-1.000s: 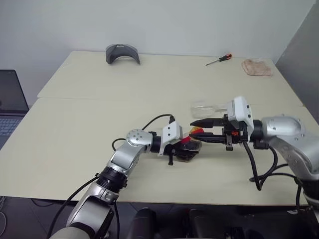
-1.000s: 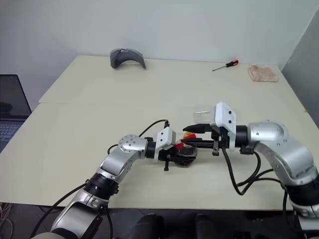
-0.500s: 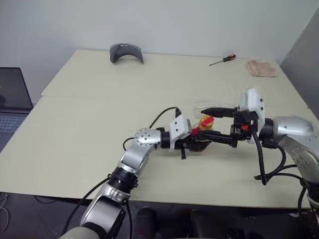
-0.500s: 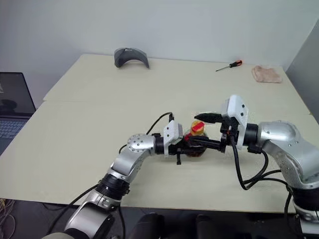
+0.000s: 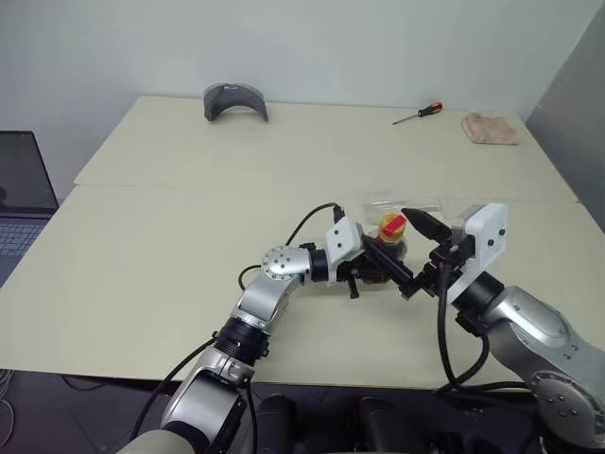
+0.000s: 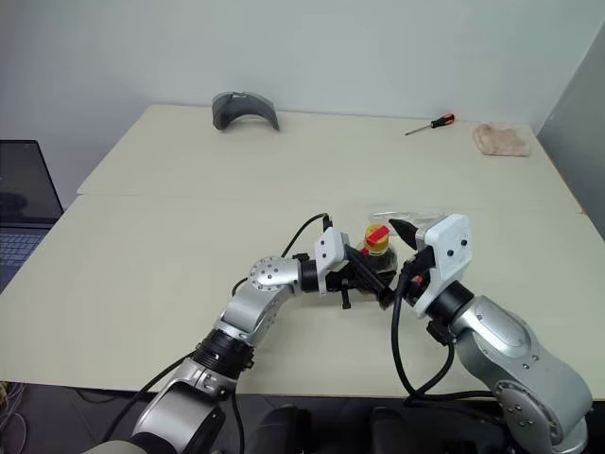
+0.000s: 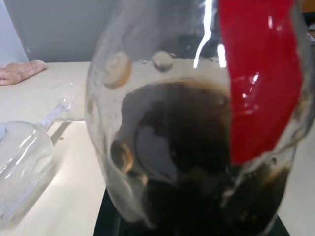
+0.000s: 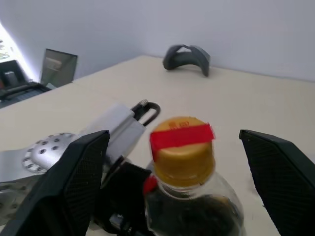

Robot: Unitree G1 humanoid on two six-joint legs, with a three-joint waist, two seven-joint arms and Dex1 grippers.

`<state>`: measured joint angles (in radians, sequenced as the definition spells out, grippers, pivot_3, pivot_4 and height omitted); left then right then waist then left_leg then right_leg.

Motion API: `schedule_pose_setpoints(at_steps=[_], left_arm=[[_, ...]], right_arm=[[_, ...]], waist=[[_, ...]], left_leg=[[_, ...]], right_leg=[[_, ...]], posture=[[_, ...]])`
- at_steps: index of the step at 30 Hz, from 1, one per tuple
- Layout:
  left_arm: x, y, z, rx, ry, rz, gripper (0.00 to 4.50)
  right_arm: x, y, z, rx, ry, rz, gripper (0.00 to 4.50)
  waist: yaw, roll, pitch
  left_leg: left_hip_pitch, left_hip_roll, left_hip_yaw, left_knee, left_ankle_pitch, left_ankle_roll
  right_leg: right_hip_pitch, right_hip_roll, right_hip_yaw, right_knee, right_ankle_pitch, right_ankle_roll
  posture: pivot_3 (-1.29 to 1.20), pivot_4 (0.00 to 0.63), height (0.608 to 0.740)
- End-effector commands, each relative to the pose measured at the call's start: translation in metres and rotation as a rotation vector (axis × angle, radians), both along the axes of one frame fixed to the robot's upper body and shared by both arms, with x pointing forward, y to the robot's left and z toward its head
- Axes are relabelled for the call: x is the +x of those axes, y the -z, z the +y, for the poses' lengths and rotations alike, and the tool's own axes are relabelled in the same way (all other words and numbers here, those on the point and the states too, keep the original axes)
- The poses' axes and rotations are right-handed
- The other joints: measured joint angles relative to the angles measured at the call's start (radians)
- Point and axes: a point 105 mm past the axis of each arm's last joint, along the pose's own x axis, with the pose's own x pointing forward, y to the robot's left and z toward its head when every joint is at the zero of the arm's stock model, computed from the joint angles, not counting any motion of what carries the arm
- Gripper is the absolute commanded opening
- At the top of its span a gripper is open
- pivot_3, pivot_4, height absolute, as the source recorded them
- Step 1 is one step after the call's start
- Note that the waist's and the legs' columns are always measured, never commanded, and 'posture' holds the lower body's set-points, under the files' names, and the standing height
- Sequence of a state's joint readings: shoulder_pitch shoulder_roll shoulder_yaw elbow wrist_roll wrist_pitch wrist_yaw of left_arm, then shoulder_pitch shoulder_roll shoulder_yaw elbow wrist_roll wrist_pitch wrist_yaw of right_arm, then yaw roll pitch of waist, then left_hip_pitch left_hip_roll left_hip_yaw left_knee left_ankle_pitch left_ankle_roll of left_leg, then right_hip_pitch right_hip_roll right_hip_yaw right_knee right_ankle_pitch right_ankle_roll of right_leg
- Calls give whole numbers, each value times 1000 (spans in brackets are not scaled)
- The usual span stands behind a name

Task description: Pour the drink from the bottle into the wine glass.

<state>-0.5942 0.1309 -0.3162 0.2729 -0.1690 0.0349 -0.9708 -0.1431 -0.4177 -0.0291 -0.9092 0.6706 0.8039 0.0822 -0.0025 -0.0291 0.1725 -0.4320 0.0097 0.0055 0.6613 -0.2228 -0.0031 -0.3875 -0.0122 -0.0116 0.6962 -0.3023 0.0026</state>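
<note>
The bottle [image 5: 388,253] stands upright near the table's middle, its yellow cap [image 8: 183,156] on and a red label strip across it. My left gripper [image 5: 375,264] is shut on its round body from the left. The dark drink [image 7: 197,167] fills the lower part of the bottle. From the right, my open right gripper [image 8: 173,133] has its wide-spread fingers [image 8: 74,182] on either side of the cap, touching nothing. The clear wine glass [image 5: 403,201] lies on its side on the table just behind the bottle, and the left wrist view shows it too [image 7: 24,162].
A grey curved object [image 5: 234,97] sits at the table's far left edge. A red-handled screwdriver [image 5: 417,113] and a beige cloth [image 5: 489,128] lie at the far right. A laptop [image 5: 21,194] stands beyond the left edge of the table [image 5: 170,227].
My right gripper, closed at the bottle's cap a second ago, has opened wide and turned in place. The bottle has shifted a little to the right with the left gripper.
</note>
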Motion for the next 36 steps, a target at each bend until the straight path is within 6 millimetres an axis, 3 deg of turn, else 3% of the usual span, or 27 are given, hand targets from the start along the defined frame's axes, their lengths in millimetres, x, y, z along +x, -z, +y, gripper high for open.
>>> schedule_pose_setpoints(at_steps=[1,8,18,25,29,36], left_arm=[[-2,-15,-4,-37,11,-59,902],[1,-13,-2,-26,1,-58,902],[2,-13,0,-17,-3,-60,900],[1,-15,-2,-22,1,-63,900],[-4,-15,-3,-22,25,-59,900],[-22,-17,-9,-14,110,-67,899]], right_arm=[[-6,-15,1,9,48,-110,4500],[-7,-19,-2,52,68,-157,4500],[-8,-10,0,1,27,-138,1209],[-7,-8,0,-8,1,-130,1188],[-3,-3,-2,-25,-137,-60,1188],[32,12,-37,-250,-385,102,1188]], waist=[[0,0,0],[0,0,0],[0,0,0],[0,0,0],[0,0,0],[-1,0,0]], left_leg=[[0,0,0,0,0,0],[0,0,0,0,0,0],[0,0,0,0,0,0],[0,0,0,0,0,0],[0,0,0,0,0,0],[1,0,0,0,0,0]], right_leg=[[0,0,0,0,0,0],[0,1,0,0,0,0],[0,1,0,0,0,0],[0,1,0,0,0,0],[0,1,0,0,0,0],[1,1,0,-1,0,0]], posture=[[0,150,740],[0,150,740],[0,150,740],[0,150,740],[0,150,740],[0,150,740]])
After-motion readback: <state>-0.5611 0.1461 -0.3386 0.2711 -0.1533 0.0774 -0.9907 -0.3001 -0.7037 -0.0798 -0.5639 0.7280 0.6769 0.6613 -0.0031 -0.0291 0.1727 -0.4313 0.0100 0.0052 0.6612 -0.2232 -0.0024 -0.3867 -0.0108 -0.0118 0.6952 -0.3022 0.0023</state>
